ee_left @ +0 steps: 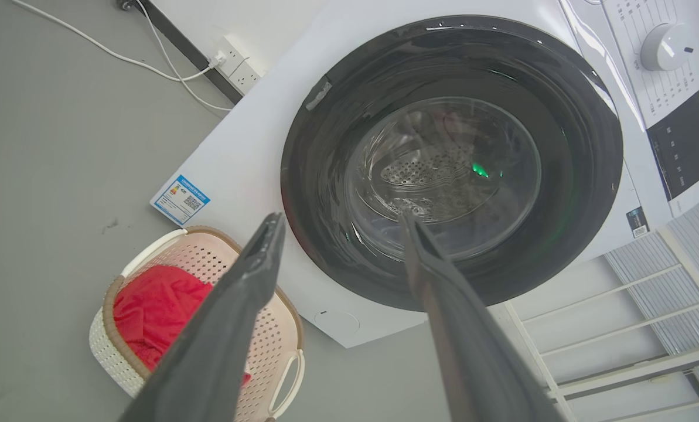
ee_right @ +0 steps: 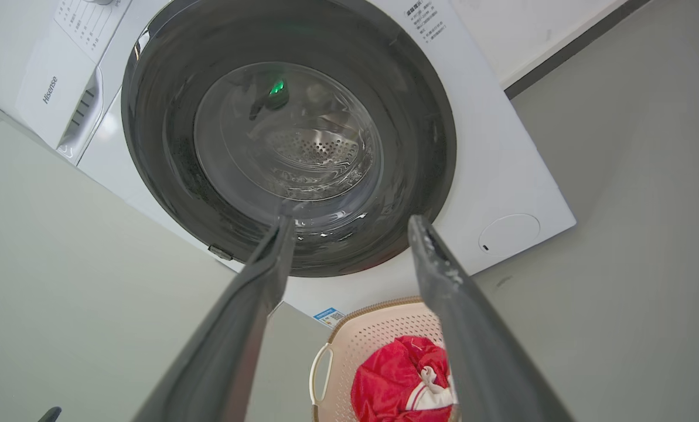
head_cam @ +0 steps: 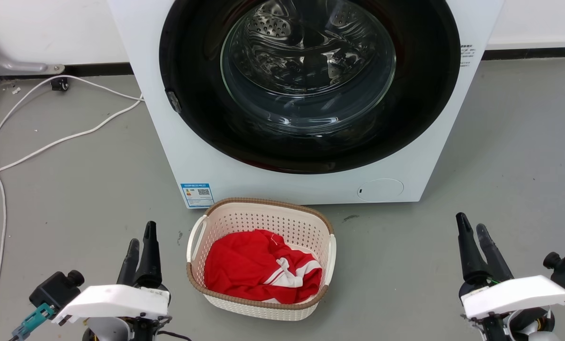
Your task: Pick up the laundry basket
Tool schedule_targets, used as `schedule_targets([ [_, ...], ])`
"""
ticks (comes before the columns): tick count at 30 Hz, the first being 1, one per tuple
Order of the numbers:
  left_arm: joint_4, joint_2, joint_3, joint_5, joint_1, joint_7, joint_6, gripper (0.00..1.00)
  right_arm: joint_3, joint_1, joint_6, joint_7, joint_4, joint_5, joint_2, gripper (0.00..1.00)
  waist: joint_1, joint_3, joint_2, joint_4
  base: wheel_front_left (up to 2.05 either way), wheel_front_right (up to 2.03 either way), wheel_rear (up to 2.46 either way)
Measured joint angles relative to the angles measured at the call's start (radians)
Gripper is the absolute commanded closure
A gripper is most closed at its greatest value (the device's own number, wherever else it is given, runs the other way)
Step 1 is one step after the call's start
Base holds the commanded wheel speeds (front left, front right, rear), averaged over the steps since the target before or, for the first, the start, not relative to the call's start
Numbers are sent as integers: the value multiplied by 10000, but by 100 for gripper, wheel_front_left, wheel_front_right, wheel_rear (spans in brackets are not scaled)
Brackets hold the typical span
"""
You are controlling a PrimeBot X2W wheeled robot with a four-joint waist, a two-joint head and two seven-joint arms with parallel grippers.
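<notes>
Left gripper point(head_cam: 141, 235): hovering well out in front of the washer point(head_cam: 178, 142), on the robot's left of its door, fingers standing apart with a clear gap and gripping nothing.
Right gripper point(head_cam: 471, 223): hovering equally far out from the washer, past its right corner, fingers likewise parted and carrying nothing.
Laundry basket point(head_cam: 273, 220): sitting upright on the floor point(head_cam: 74, 189) just in front of the washer's lower edge, below the door, apart from both grippers.
Contents: holding a crumpled red garment point(head_cam: 244, 265) with white stripes, lying below the brown rim.
Handles: showing as thin white loops, one on the left side point(head_cam: 194, 237) and one on the right side point(head_cam: 332, 253), each facing its own gripper.
Step in hand: apparently getting ready to reach in; nothing grasped yet.
Risk, slipping: closing on a thin, smooth handle off-centre, likely letting it slide out of the fingers.
Risk, pushing: nudging the light basket across the smooth floor and against the washer before closing.
Risk, tilting: raising one side ahead of the other, probably tipping the garment out.
Risk, collision: reaching too far past the basket and striking the washer's front or its glass door point(head_cam: 306, 71).
Surface: looking like plain grey floor, smooth, faintly scuffed and spotted in front of the washer.
Room: white wall running behind the washer, with a white cable point(head_cam: 50, 142) trailing over the floor to its left.
</notes>
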Motion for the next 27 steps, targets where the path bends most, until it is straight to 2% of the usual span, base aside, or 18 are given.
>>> schedule_targets([
  [18,-217,8,-318,2441,162,-523,309,0,165,164,0,-535,-341,-2184,0,0,0,26,0,5,0,0,0],
  [27,-543,12,-364,3392,244,-790,174,0,205,262,2,-811,-596,-3266,-2,0,0,45,0,25,0,0,0],
])
